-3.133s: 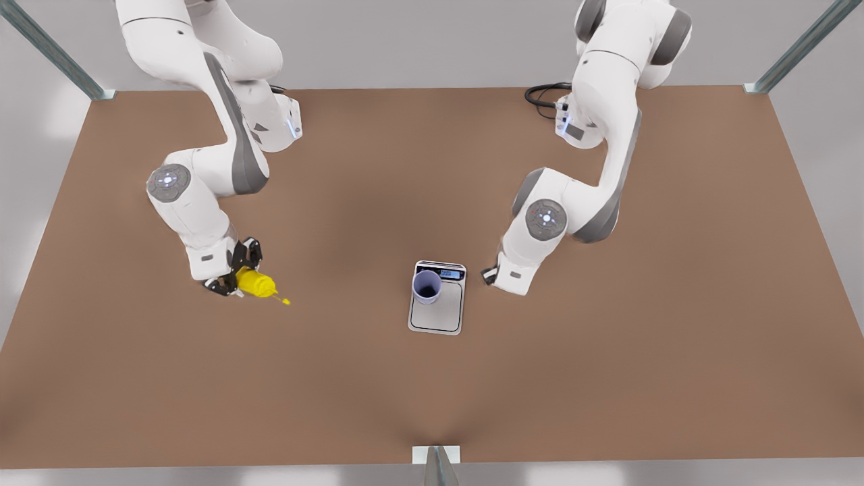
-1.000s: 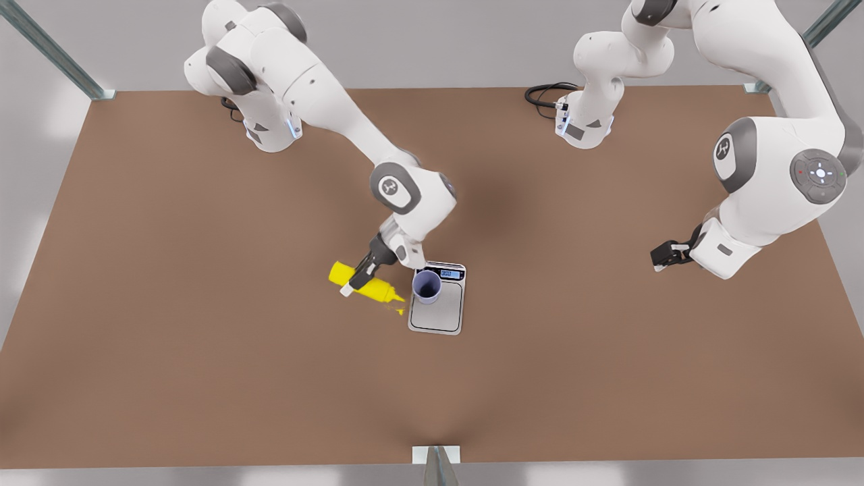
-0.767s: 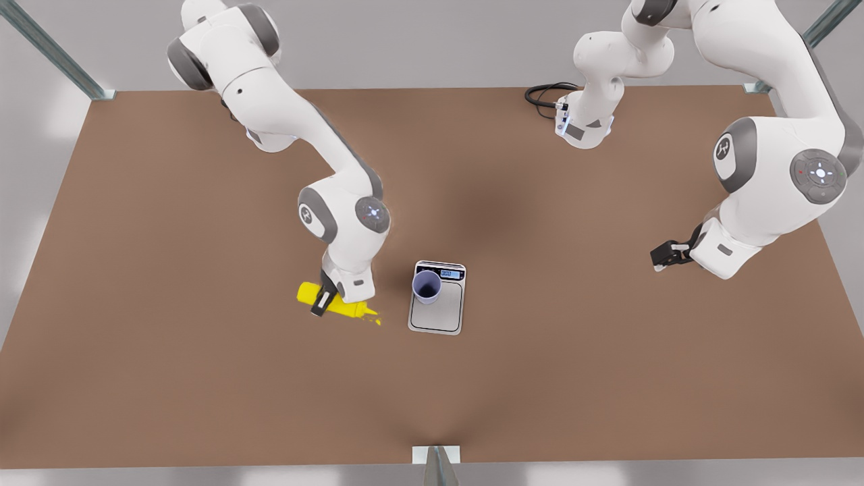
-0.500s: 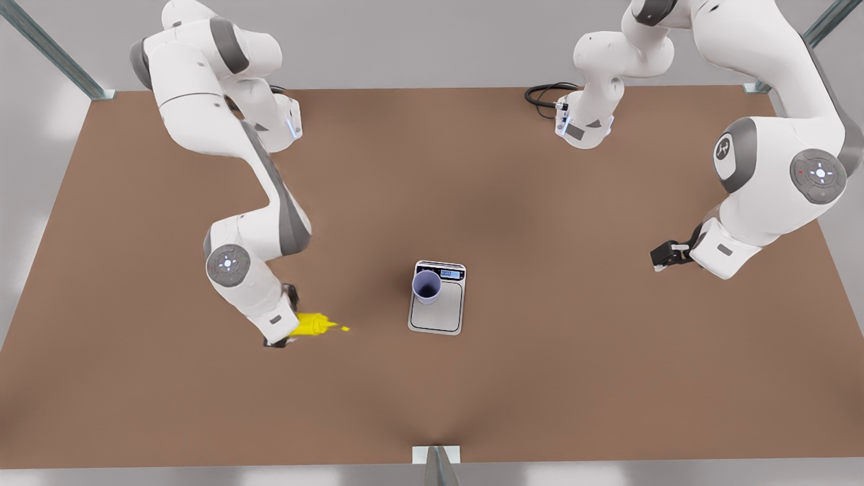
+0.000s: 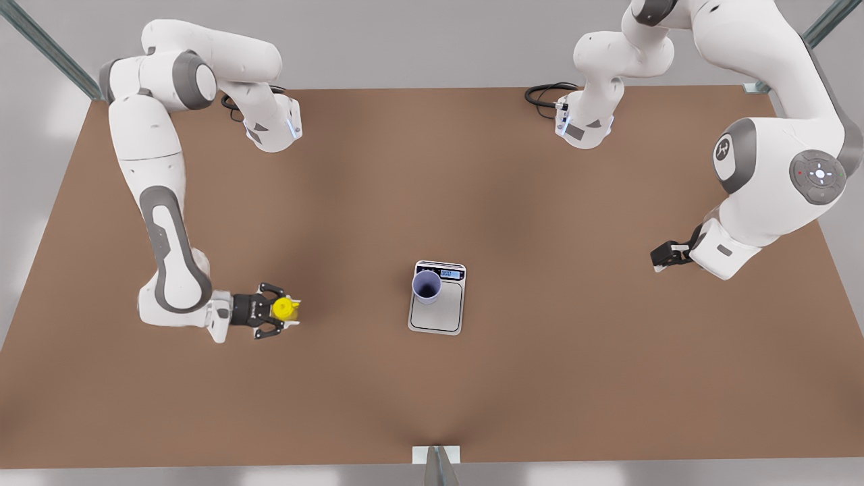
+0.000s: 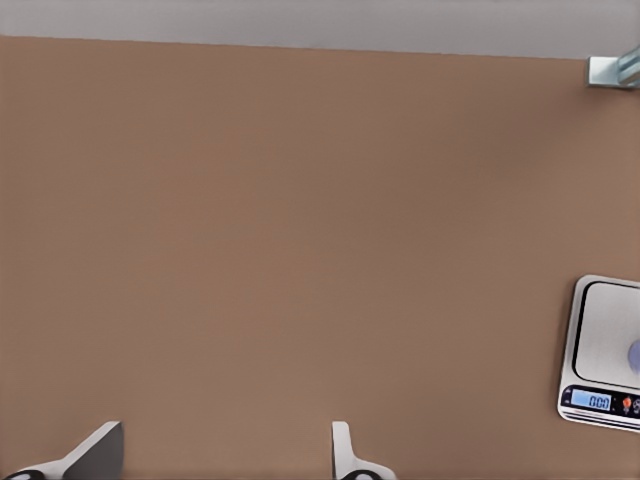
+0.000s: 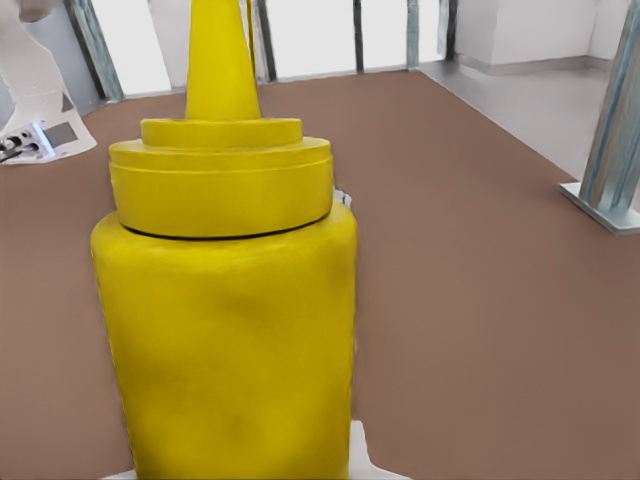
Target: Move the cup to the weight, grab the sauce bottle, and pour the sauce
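Sauce bottle (image 5: 285, 309) stands upright between the fingers of the right gripper (image 5: 280, 310), on the front view's left side of the brown table (image 5: 432, 391), well apart from the weight (image 5: 438, 298). The jaws look closed against the bottle's yellow body, though the contact itself is hard to make out from above; the right wrist view has the bottle (image 7: 228, 300) close up, nozzle pointing up. The cup (image 5: 426, 286) sits on the weight, near its display end. The left gripper (image 5: 665, 256) waits far off on the front view's right, above the table; in the left wrist view its fingers (image 6: 345, 455) are spread apart and hold nothing, with the weight (image 6: 603, 350) in sight.
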`<state>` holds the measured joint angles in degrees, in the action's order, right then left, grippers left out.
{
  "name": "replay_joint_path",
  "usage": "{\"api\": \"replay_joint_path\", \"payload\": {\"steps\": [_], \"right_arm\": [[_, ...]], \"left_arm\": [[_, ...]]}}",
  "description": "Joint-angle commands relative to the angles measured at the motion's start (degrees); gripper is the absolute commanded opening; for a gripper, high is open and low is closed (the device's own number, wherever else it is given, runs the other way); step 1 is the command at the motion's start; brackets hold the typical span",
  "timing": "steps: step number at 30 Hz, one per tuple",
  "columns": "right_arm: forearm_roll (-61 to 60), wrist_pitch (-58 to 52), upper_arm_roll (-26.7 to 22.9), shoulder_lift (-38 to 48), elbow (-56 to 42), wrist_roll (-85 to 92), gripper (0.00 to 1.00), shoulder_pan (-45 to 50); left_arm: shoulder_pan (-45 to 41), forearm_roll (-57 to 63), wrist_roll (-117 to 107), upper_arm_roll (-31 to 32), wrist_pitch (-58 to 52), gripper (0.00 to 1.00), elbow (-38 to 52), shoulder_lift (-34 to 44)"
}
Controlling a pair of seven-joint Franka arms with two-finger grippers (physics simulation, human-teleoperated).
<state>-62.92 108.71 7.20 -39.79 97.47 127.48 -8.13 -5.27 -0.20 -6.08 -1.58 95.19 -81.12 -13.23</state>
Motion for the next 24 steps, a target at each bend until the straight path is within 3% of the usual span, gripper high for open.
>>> {"api": "replay_joint_path", "payload": {"steps": [1, 24], "right_arm": [[-0.8, -0.5, 0.0, 0.0, 0.4, 1.2, 0.58, -0.1], [-6.4, -1.3, -0.1, -6.3, -0.3, 7.6, 0.58, -0.5]], "left_arm": [[0.0, 0.0, -0.1, 0.0, 0.0, 1.0, 0.0, 0.0], [0.0, -0.1, -0.1, 0.0, -0.1, 1.0, 0.0, 0.4]]}}
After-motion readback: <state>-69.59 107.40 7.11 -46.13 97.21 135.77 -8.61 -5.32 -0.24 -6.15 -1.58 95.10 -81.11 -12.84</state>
